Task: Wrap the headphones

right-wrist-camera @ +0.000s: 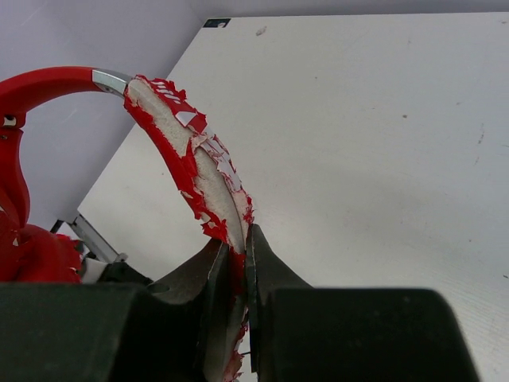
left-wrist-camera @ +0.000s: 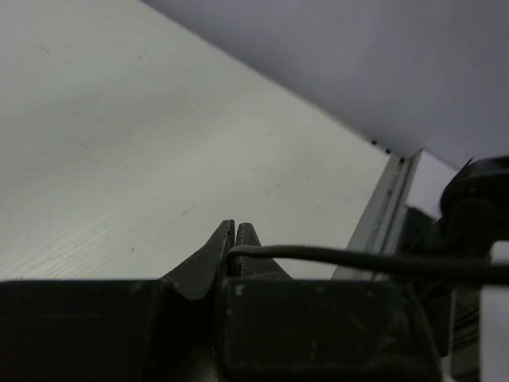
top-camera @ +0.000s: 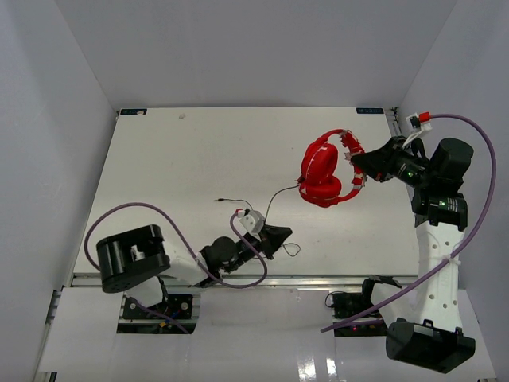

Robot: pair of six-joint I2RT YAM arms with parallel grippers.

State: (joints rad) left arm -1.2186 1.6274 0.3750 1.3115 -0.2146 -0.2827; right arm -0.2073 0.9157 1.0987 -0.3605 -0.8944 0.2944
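Note:
The red headphones (top-camera: 322, 171) hang above the right part of the table, cups to the left. My right gripper (top-camera: 358, 163) is shut on their worn red-and-white headband (right-wrist-camera: 203, 171), which runs up out of the jaws in the right wrist view. The thin black cable (top-camera: 274, 199) runs from the cups down to my left gripper (top-camera: 280, 235), which is low near the table's front edge and shut on it. In the left wrist view the cable (left-wrist-camera: 318, 255) leaves the closed jaws to the right. The cable's plug end (top-camera: 220, 200) lies on the table.
The white table (top-camera: 175, 175) has a metal rail (top-camera: 318, 278) along its front edge. Purple robot cables (top-camera: 191, 239) loop by the left arm and along the right arm (top-camera: 485, 175). Grey walls enclose the table on three sides.

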